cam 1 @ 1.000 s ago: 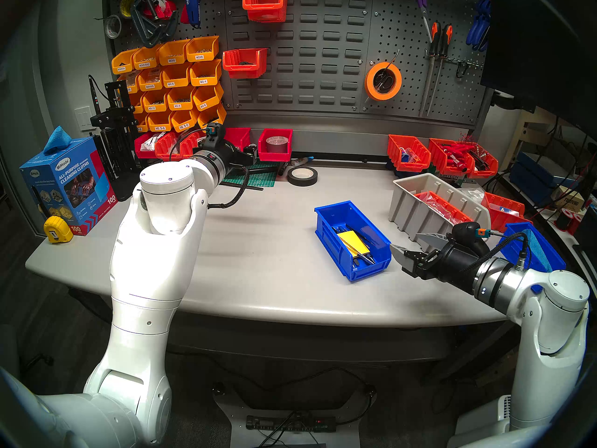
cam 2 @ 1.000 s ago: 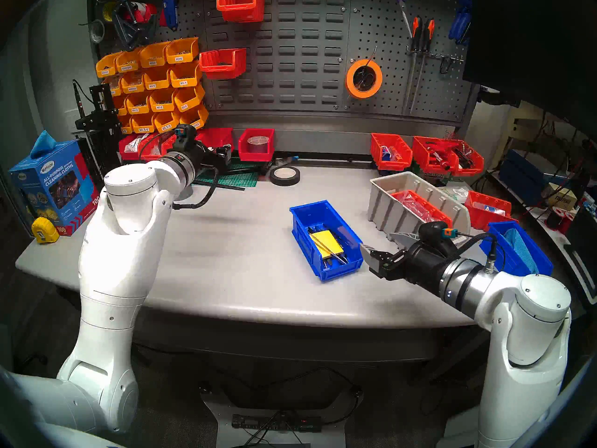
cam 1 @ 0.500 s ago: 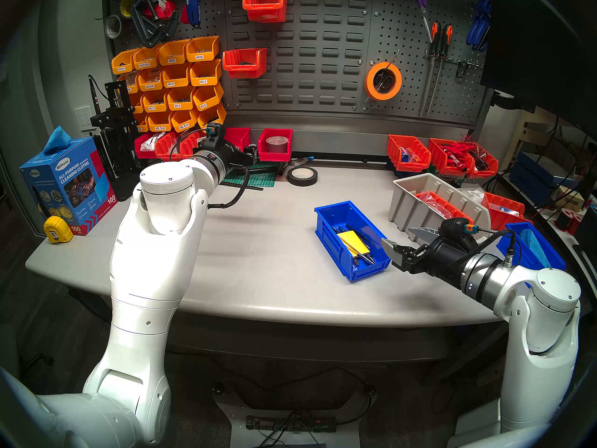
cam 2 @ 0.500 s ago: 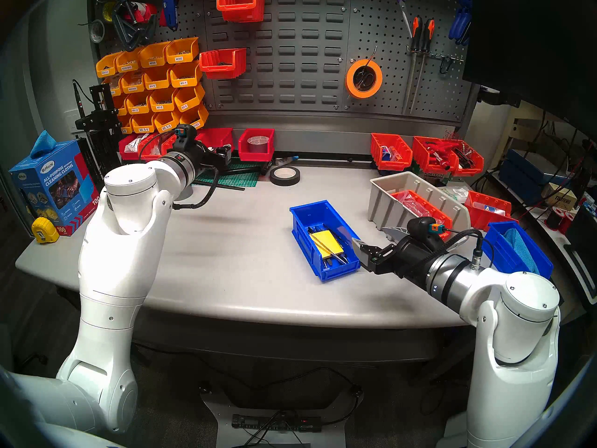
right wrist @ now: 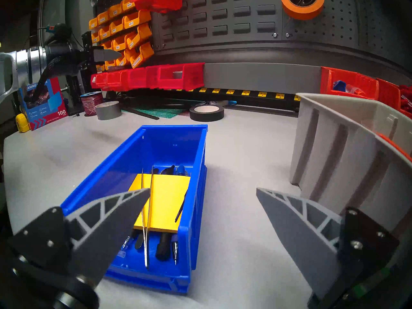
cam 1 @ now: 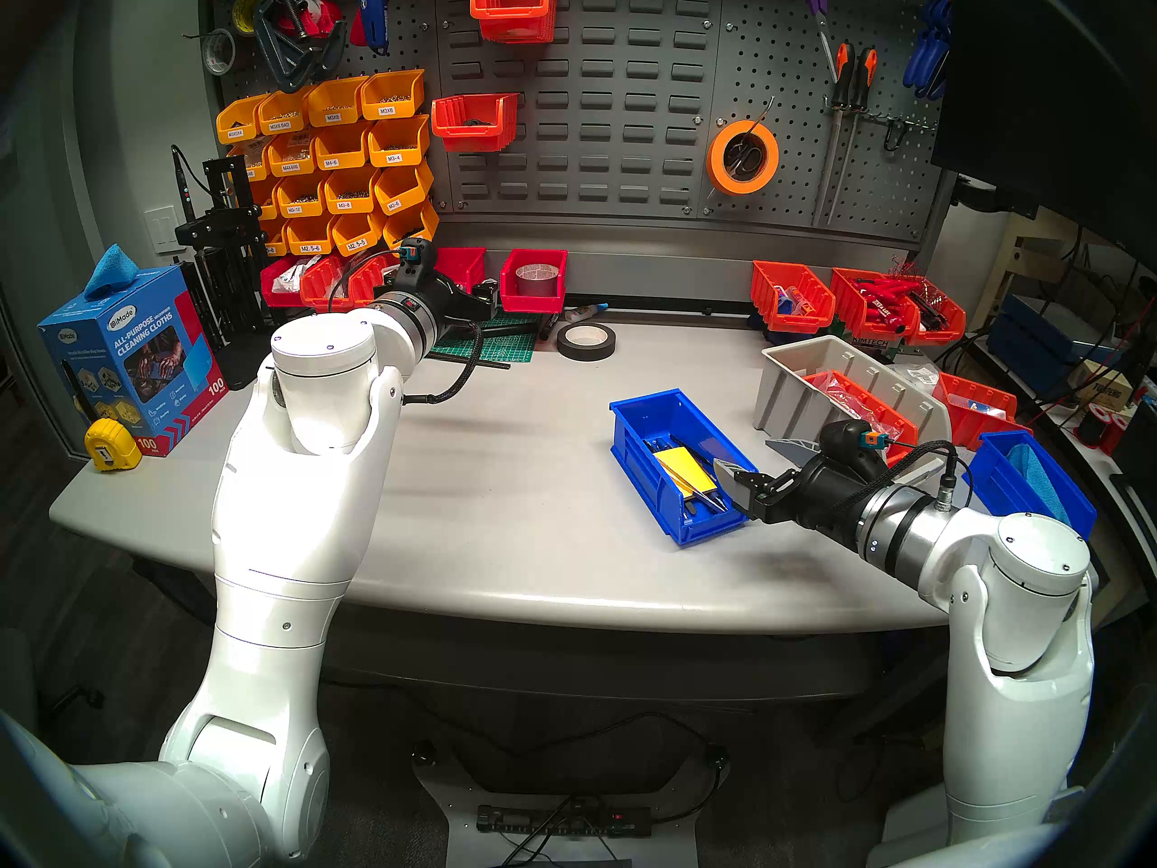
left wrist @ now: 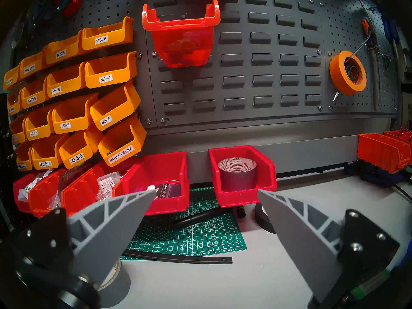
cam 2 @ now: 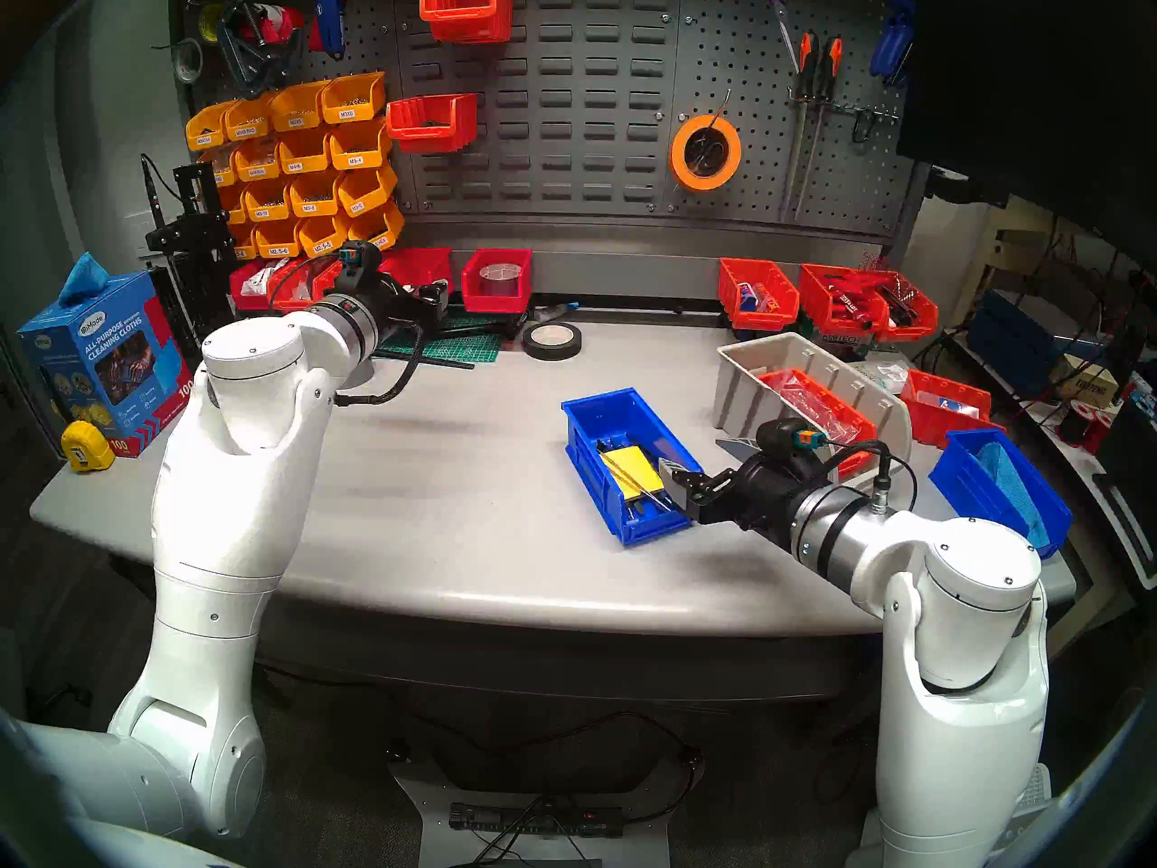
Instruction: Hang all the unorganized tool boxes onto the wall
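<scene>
The blue bin (cam 1: 663, 422) with a yellow pad (cam 1: 685, 469) and tools lies on the table right of centre. My right gripper (cam 1: 748, 456) is open at its near right corner. In the right wrist view (right wrist: 202, 189) one finger (right wrist: 116, 215) hangs over the bin (right wrist: 174, 145) and the other is outside its right wall. The beige-grey ribbed bin (cam 1: 789, 403) stands just right, holding an orange-red bin. My left gripper (left wrist: 206, 191) is open and empty before a red bin (left wrist: 242, 197) with a tape roll, at the base of the dark grey wall (cam 1: 595, 127).
Two red bins (cam 1: 513, 12) (cam 1: 476, 121) hang on the louvred panel beside yellow labelled bins (cam 1: 338, 159). More red bins (cam 1: 858, 300) line the base strip. A second blue bin (cam 1: 1027, 478) with a cloth sits far right. A black tape roll (cam 1: 585, 340) and green mat (cam 1: 494, 344) lie at the back.
My right arm has moved left and forward, bringing its open gripper from beside the blue bin to over the bin's near right corner. The left arm has not moved.
</scene>
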Robot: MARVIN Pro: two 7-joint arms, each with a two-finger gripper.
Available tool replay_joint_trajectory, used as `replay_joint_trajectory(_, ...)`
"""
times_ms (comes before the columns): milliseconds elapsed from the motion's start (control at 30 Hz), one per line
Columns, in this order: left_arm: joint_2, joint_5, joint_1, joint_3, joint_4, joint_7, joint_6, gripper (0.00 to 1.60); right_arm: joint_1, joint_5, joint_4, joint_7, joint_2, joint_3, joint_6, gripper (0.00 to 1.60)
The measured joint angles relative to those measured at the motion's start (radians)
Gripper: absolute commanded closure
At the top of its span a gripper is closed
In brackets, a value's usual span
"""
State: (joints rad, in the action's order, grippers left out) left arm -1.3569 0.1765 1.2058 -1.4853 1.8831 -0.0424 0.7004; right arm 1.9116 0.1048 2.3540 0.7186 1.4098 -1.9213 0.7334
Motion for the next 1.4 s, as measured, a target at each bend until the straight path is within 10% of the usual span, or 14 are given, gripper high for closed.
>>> replay_joint_trajectory(1400, 0.012, 0.019, -0.001, 0.008, 0.000, 0.014, -0.001, 0.00, -0.294, -0.038, -0.132, -0.140, 0.043, 0.212, 0.035, 1.60)
